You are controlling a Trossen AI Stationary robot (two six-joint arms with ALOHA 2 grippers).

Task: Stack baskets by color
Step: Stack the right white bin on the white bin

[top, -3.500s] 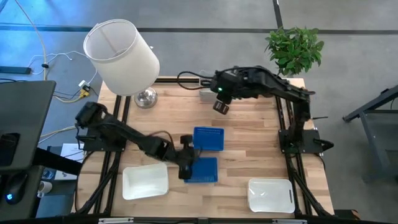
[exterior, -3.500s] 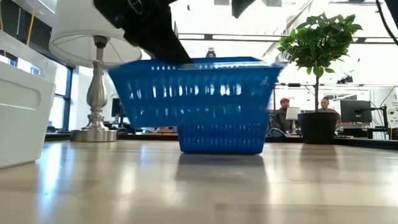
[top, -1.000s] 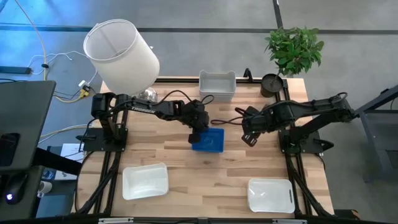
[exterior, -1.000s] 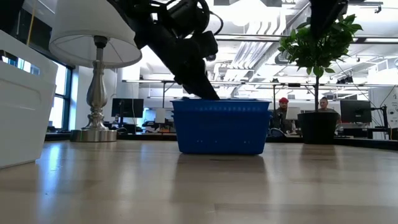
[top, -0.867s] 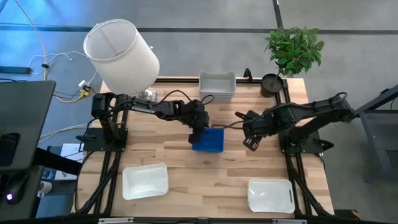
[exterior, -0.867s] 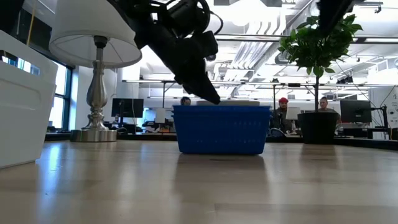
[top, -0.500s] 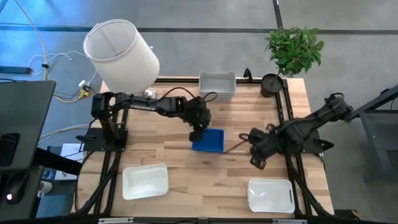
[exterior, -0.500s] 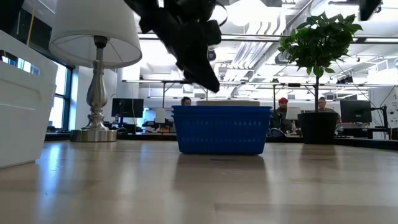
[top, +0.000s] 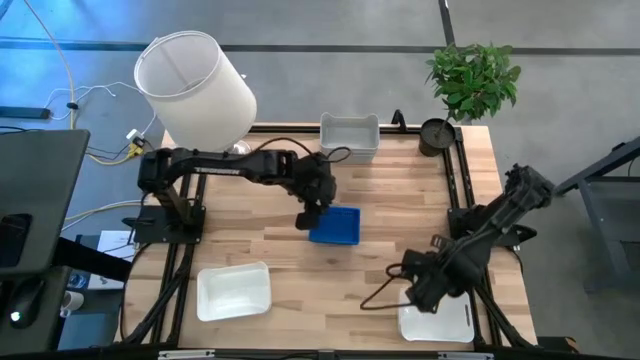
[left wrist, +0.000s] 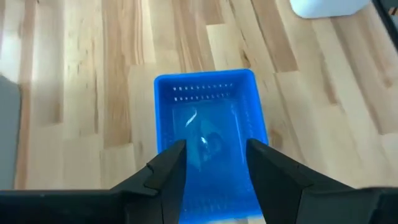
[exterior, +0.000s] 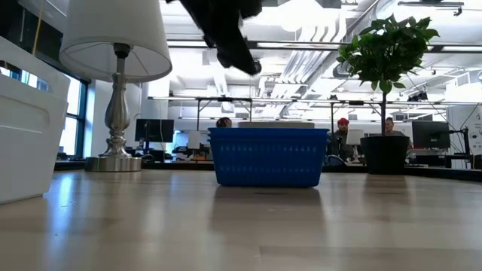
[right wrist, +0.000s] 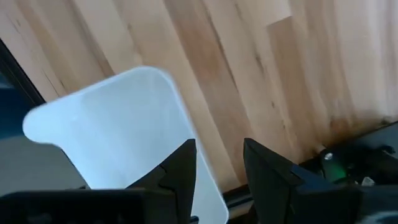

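1. While it hangs above the middle of the wooden table (top: 380,250), the left gripper (top: 307,218) has its two dark fingers (left wrist: 171,163) spread apart with nothing between them; it sits just over the left edge of the blue basket (top: 335,226) without touching it.
2. Seen from that arm's wrist camera, the blue basket fills the gap between the open fingers, and its perforated bottom shows through the open top.
3. From table height, the blue basket stands upright on the wood, and the left gripper floats clear above its rim, near the picture's top.
4. Near the table's front right corner, the right gripper (top: 418,293) hovers above the front-right white basket (top: 440,322), fingers parted and empty.
5. That arm's wrist camera shows the pale basket below the spread fingers (right wrist: 181,165), with bare wood beside it.
6. A second white basket (top: 234,291) lies near the front left corner, well apart from the blue one.
7. A third pale basket (top: 349,137) rests at the back edge, behind the blue basket.
8. A lamp with a large white shade (top: 195,90) stands at the back left corner, and a potted plant (top: 473,80) at the back right.
9. People sit at desks in the room far beyond the table.
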